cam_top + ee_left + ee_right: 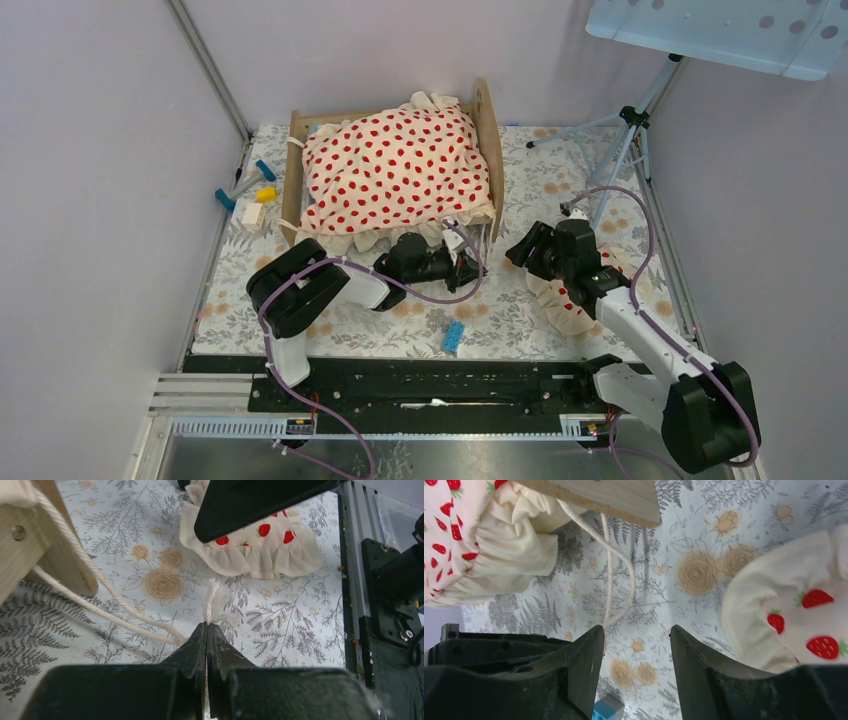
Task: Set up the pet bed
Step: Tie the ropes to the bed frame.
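Upper centre of the top view, the bed [487,125] stands on the worktop [380,325], draped with a red-dotted blanket [395,170]. Just below the bed's lower right corner, the left tool [206,630] is closed tight on a cream cord [160,632] that runs from the wooden end board, and the cord's frayed end sticks out past the tips. The right tool [635,635] is partly open, holds nothing, and hovers over the worktop between that corner and the pillow [794,605].

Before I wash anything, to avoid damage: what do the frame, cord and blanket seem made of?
The frame: bare light wood, matte, grain showing. The cord: pale twisted fibre, probably cotton, its end frayed. The blanket: soft matte cloth, likely cotton, gathered into ruffles.
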{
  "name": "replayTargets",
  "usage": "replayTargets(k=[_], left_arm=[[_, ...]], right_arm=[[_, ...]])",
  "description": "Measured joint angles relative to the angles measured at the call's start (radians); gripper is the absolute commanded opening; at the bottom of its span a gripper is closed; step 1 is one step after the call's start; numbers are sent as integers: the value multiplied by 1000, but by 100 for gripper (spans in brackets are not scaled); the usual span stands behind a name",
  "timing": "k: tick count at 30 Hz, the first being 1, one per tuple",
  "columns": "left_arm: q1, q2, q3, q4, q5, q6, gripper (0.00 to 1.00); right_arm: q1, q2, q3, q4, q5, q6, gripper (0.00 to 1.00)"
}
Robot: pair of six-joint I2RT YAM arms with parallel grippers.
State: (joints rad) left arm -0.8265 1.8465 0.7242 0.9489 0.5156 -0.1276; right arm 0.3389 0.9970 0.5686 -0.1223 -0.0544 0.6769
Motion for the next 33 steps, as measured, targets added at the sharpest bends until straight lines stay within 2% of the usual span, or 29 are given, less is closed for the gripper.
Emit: replayTargets(k=[6,13,20,33], left_arm=[[16,1,0,55,-36,-73,0],[21,13,3,46,-85,-131,0],[25,29,9,29,-101,-160,0],[26,31,9,28,-99,-173,0]], right_arm=[[-41,103,-53,205,-121,17,57],[-44,197,-66,360,-174,20,57],[-45,315,-66,450,-172,46,52],[-45,544,-54,616,-214,104,52]])
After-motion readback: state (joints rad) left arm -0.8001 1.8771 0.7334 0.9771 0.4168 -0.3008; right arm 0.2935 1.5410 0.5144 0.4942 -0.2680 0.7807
